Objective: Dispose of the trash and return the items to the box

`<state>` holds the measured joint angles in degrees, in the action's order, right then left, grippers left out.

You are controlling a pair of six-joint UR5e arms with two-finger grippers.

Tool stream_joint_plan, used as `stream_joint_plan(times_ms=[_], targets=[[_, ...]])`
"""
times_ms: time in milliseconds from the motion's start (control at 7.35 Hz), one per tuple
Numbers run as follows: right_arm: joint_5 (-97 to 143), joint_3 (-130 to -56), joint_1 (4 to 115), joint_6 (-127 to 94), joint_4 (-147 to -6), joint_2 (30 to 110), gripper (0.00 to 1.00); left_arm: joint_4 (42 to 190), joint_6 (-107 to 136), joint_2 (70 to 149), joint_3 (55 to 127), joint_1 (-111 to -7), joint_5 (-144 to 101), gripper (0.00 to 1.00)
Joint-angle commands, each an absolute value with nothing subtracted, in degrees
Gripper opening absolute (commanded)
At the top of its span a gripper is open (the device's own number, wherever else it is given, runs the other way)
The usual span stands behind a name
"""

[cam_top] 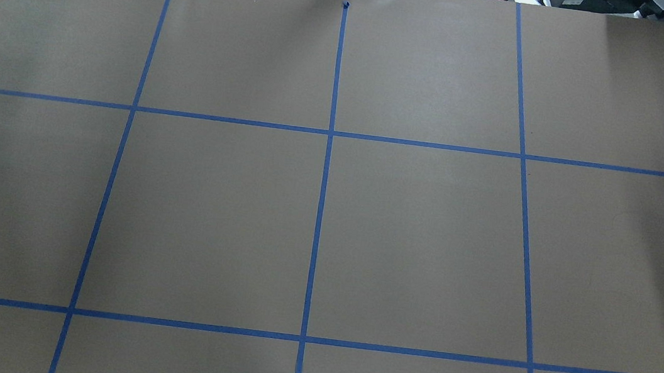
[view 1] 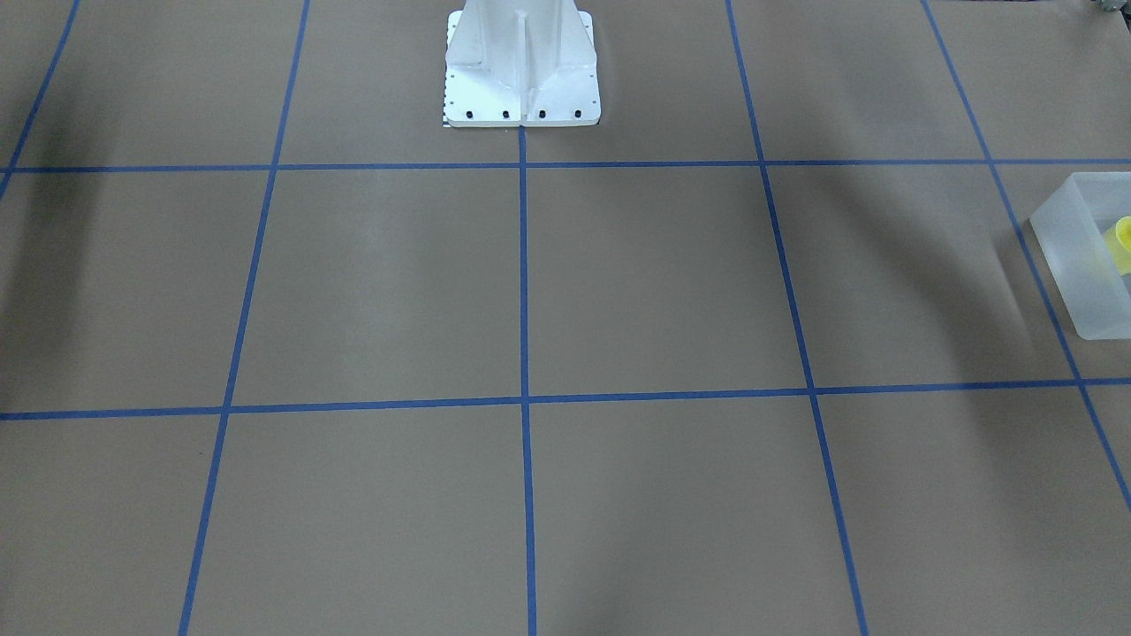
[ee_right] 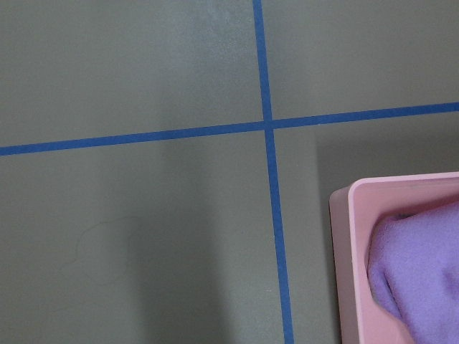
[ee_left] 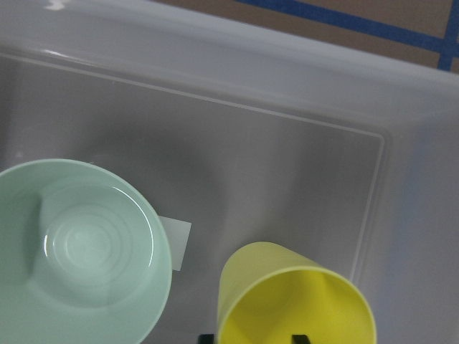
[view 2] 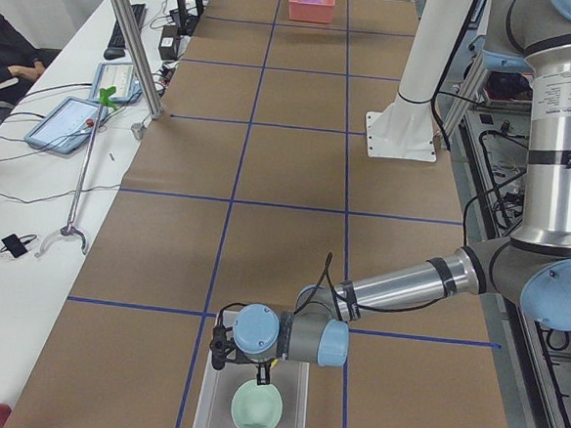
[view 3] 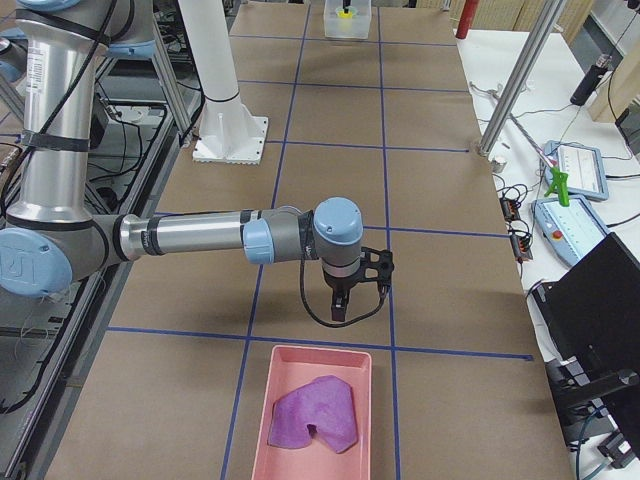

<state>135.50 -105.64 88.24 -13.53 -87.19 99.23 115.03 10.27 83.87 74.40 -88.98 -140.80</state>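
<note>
Brown paper (cam_top: pixel 414 241) crossed by blue tape lines (cam_top: pixel 324 179) covers the table, and its whole middle lies open for moving. Right under my left claw (ee_left: pixel 254 338) stands the yellow cup (ee_left: pixel 297 301), at 6 o'clock in the wrist view. My fingertips (ee_left: pixel 208 337) are spread apart (only the tips show), one outside the cup's wall and one over its mouth, clamping nothing. The cup sits in the frosted bin (ee_left: pixel 287 64), with the green bowl (ee_left: pixel 79 251) mouth-up at 8 o'clock, a gap between them. My right claw (view 3: pixel 340 308) hangs point-down over bare paper just short of the pink tray (ee_right: pixel 343 272); I cannot tell whether it is spread or closed. A purple cloth (view 3: pixel 315 415) lies in that tray. Farther off, the white base (view 1: pixel 521 79) stands at my edge of the table.
</note>
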Motion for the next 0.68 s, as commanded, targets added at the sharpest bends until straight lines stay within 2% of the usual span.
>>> stream_joint_plan(times_ms=[0, 272, 544], targets=[[135.5, -105.6, 88.2, -13.5, -87.2, 99.2, 1.0, 119.6, 10.4, 84.1, 77.8, -90.0, -140.7, 0.99], [135.5, -105.6, 88.2, -13.5, -87.0, 99.2, 1.0, 119.4, 10.2, 84.5, 84.6, -94.9, -140.2, 0.99], [135.5, -105.5, 88.2, -13.5, -87.0, 99.2, 1.0, 118.9, 10.5, 84.2, 91.5, -94.8, -139.4, 0.99]])
